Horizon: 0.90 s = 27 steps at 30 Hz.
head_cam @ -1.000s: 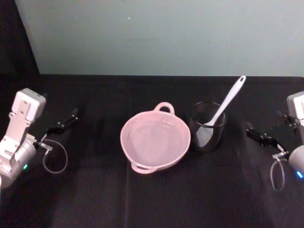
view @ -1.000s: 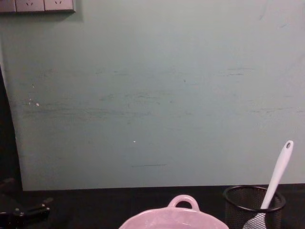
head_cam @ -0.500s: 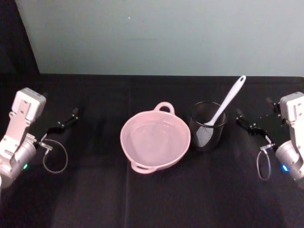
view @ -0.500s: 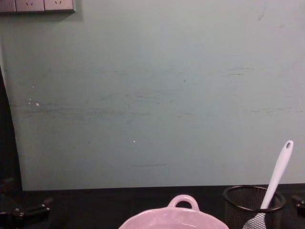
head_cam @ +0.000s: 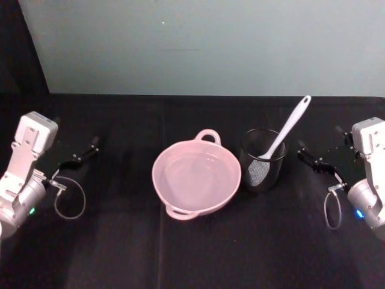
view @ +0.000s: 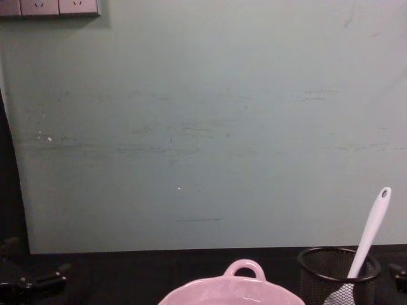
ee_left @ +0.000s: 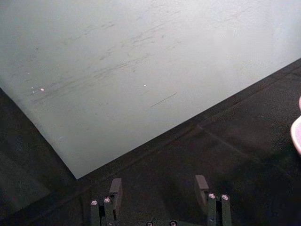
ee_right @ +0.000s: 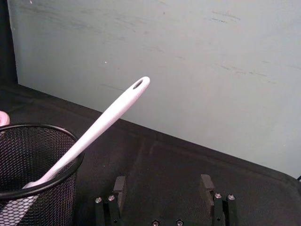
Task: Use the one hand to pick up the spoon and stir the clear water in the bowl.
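Unmarked white spoon (head_cam: 287, 133) in mesh cup (head_cam: 263, 160)

No text, label, brand, number or sign can be read on anything in these views.

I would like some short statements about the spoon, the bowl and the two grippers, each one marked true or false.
1. The spoon stands in the mesh cup. True.
2. The right gripper holds the spoon. False: it is open and apart from it, to the right of the cup.
3. The pink bowl is left of the cup. True.
4. The left gripper is over the bowl. False: it rests far left, open.
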{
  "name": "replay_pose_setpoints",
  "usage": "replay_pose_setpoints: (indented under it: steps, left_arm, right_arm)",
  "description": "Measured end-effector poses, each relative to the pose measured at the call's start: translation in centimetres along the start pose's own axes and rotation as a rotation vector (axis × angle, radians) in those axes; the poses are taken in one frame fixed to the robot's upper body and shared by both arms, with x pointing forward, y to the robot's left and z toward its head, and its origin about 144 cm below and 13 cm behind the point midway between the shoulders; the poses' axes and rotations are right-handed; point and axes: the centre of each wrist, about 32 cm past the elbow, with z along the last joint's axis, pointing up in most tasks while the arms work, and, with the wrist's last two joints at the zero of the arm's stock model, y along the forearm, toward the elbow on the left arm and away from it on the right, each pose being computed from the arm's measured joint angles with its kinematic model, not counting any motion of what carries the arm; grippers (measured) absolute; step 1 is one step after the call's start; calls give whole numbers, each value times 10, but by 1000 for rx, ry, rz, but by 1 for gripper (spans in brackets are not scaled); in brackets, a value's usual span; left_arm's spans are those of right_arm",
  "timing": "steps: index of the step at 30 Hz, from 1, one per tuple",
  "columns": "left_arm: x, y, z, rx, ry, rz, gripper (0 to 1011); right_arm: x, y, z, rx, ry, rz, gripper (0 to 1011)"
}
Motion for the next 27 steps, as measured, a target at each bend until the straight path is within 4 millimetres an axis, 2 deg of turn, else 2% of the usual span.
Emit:
replay_pose_setpoints:
  steps: [27]
  left_arm:
    - [0, 0, 0, 0, 0, 0, 1011]
  right_arm:
    - [1, 0, 1, 7, -1, -2, 1002]
